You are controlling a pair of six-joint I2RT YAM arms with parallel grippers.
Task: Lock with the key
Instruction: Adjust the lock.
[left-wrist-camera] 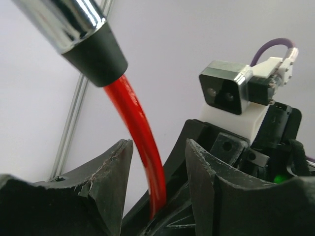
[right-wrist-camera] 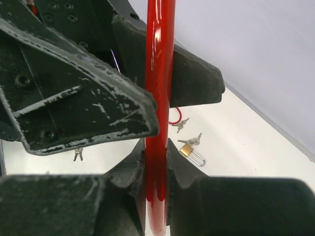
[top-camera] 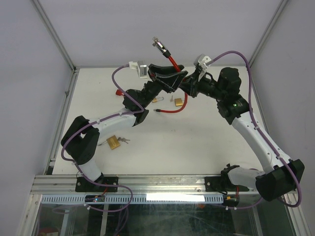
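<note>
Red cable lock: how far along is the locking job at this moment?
Done: the cable lock is up off the table. In hand: the right hand grips it; the left hand straddles it, open. Left: no key held; keys lie on the table.

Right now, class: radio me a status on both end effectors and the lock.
Right end effector shut on red cable lock, held high. Left end effector open, straddling it. Nothing blocking.
</note>
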